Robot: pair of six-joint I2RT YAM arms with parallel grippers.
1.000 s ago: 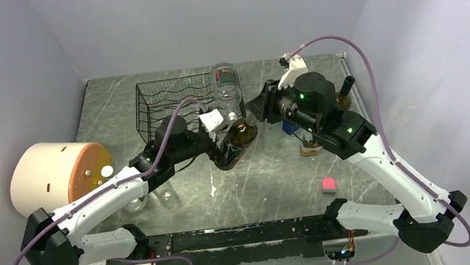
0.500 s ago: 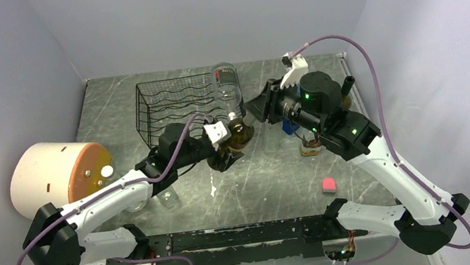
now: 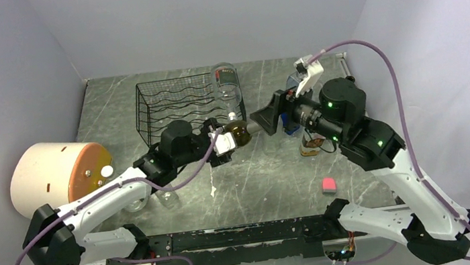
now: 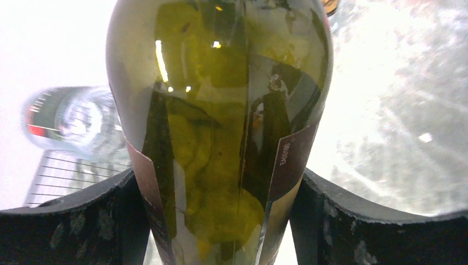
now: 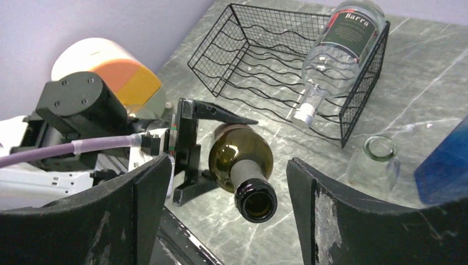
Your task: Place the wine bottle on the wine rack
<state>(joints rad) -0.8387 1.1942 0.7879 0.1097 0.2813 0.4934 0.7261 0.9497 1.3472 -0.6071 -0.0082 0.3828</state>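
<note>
A dark green wine bottle point(image 3: 239, 132) hangs level above the table in front of the rack, its open neck point(image 5: 255, 200) pointing toward the right arm. My left gripper point(image 3: 223, 141) is shut on the bottle's body point(image 4: 221, 110), a finger pressed on each side at the label. The right gripper point(image 3: 265, 121) is open; its fingers point(image 5: 138, 204) stand wide on either side of the neck without touching it. The black wire wine rack point(image 3: 171, 103) stands behind the bottle, and shows in the right wrist view as the wine rack point(image 5: 265, 49).
A clear empty bottle point(image 3: 227, 86) lies tilted on the rack's right end. A white and orange cylinder point(image 3: 55, 175) sits at the left. A glass jar point(image 5: 375, 160) and a blue object point(image 5: 447, 165) stand right of the rack. A pink cube point(image 3: 329, 184) lies at the near right.
The right gripper has opened off the bottle's neck and drawn back to the right. The left gripper has closed on the bottle's body.
</note>
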